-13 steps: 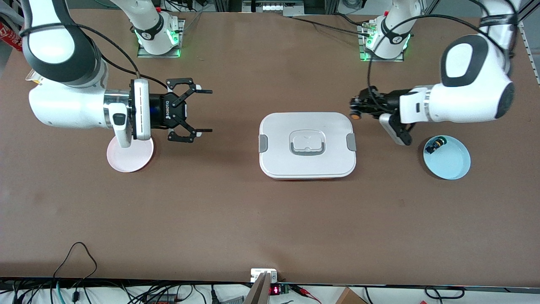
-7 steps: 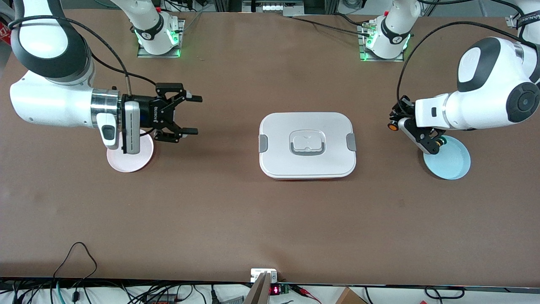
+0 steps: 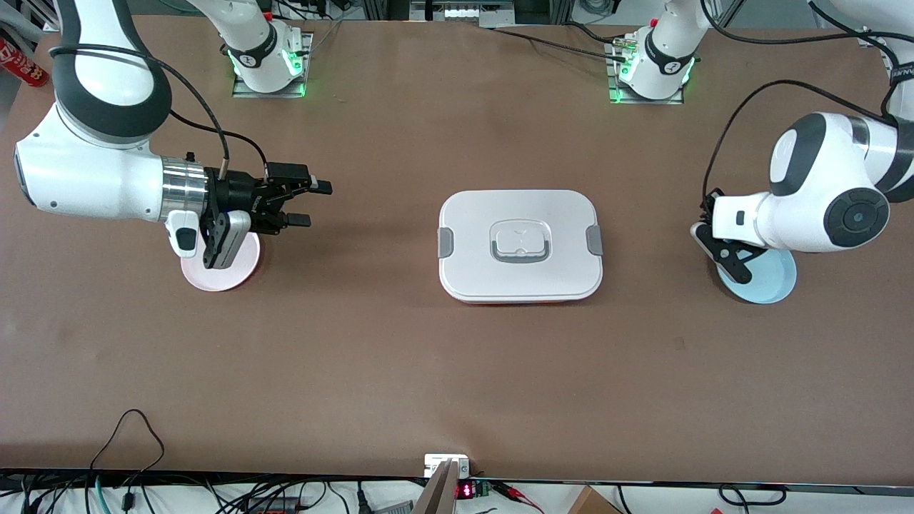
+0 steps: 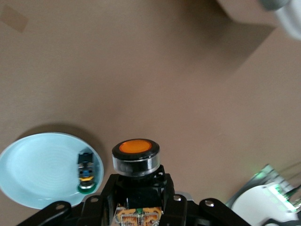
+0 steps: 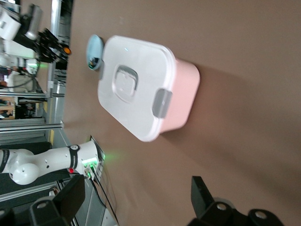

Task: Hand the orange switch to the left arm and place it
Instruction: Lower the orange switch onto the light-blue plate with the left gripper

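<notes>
My left gripper (image 4: 137,186) is shut on the orange switch (image 4: 136,149), orange face outward, and holds it in the air by the light-blue plate (image 3: 780,285). In the front view the wrist hides the switch. The right wrist view shows the switch (image 5: 67,49) far off in the left gripper. The white box (image 3: 471,235) sits mid-table between the arms, lid on, and also shows in the right wrist view (image 5: 141,89). My right gripper (image 3: 308,203) is open and empty, pointing toward the box from beside the pink plate (image 3: 239,275).
A black switch with blue and yellow-green parts (image 4: 86,172) lies in the light-blue plate (image 4: 37,169). The arm bases (image 3: 268,64) stand along the table's edge farthest from the front camera. Cables hang at the edge nearest it.
My left gripper has drawn back from the box with the orange switch to over the light-blue plate. My right gripper has pulled back toward the pink plate and turned, still open.
</notes>
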You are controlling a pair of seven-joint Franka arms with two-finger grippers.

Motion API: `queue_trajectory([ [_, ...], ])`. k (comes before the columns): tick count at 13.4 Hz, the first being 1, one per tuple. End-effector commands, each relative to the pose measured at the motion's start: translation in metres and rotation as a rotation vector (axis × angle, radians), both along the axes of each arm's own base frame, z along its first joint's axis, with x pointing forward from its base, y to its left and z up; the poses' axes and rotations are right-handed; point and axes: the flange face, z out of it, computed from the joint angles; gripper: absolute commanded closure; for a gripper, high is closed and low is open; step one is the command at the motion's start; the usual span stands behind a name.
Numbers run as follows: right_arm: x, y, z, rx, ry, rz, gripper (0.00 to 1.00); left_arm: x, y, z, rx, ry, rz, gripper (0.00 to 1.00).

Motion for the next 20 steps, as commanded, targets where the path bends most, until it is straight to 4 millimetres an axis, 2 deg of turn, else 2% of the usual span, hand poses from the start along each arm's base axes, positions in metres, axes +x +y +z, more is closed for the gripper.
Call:
queue_trajectory([
  [1, -0.012, -0.003, -0.004, -0.17, 0.13, -0.025, 0.0, 0.012, 0.028, -0.02, 0.02, -0.004, -0.123, 0.82],
  [3, -0.018, -0.011, -0.015, -0.329, 0.188, -0.043, 0.0, 0.018, 0.064, -0.044, -0.006, -0.022, -0.242, 0.82],
  [5, -0.022, -0.028, -0.026, -0.527, 0.195, -0.008, 0.0, 0.018, 0.118, -0.077, -0.035, -0.056, -0.336, 0.83],
  [6, -0.024, -0.039, -0.027, -0.634, 0.182, 0.004, 0.0, 0.018, 0.13, -0.094, -0.059, -0.066, -0.409, 0.83],
  [9, -0.024, -0.068, -0.003, -0.805, 0.112, 0.021, 0.0, 0.022, 0.141, -0.115, -0.018, -0.063, -0.552, 0.83],
  [11, -0.024, -0.072, 0.021, -0.945, 0.031, 0.059, 0.0, 0.019, 0.154, -0.132, -0.008, -0.048, -0.582, 0.83],
  [12, -0.024, -0.074, 0.035, -0.995, -0.021, 0.061, 0.0, 0.008, 0.161, -0.143, -0.02, -0.03, -0.575, 0.83],
  [14, -0.02, -0.078, 0.056, -1.02, -0.086, 0.018, 0.0, 0.002, 0.158, -0.155, -0.033, -0.063, -0.597, 0.82],
  [15, -0.018, -0.09, 0.069, -1.02, -0.093, -0.023, 0.0, 0.001, 0.165, -0.157, -0.016, -0.072, -0.614, 0.82],
  [17, -0.011, -0.129, 0.081, -0.995, -0.03, -0.213, 0.0, -0.001, 0.169, -0.164, -0.019, -0.072, -0.619, 0.82],
  [19, -0.006, -0.155, 0.092, -0.891, 0.003, -0.3, 0.0, 0.002, 0.169, -0.171, -0.029, -0.11, -0.63, 0.8],
  [20, -0.005, -0.161, 0.102, -0.883, -0.006, -0.32, 0.0, 0.001, 0.172, -0.172, -0.03, -0.111, -0.627, 0.8],
])
